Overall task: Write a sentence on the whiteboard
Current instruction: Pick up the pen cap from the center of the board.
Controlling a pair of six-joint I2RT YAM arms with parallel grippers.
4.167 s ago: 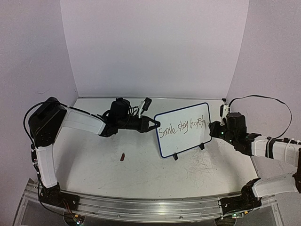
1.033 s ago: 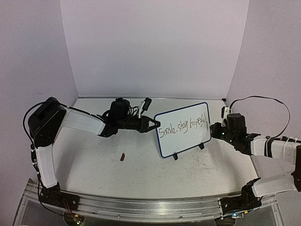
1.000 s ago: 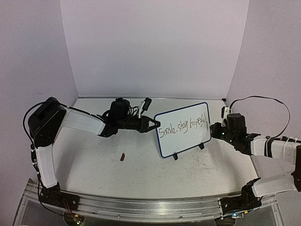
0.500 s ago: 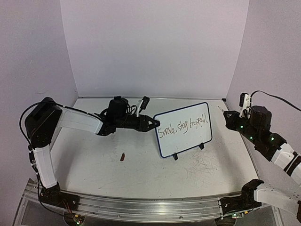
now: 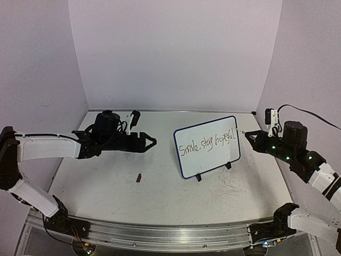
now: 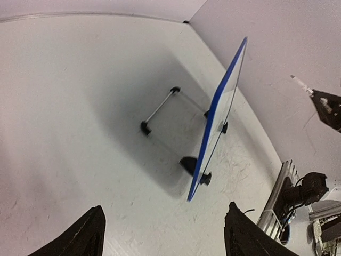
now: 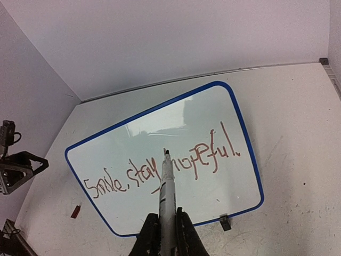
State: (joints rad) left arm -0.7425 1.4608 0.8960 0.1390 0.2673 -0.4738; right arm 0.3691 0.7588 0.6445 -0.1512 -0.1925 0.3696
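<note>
The whiteboard (image 5: 209, 160), a small white panel with a thin blue frame and rounded corners, stands leaning back on black feet (image 5: 199, 177) and a wire stand (image 6: 160, 111), right of the tabletop's (image 5: 160, 184) middle. The sentence (image 5: 207, 143) slants upward across it in thin reddish-dark handwriting: "Smile, stay hopeful."

The one legible text is the handwritten sentence (image 7: 109, 185), in reddish-brown letters that climb toward the right across the blue-framed whiteboard (image 7: 176, 120), reading "Smile, stay hopeful."

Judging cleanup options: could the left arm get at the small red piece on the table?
Probably yes: the left gripper stands open and empty, and the small red piece lies on bare table nearby, nothing between them.
</note>
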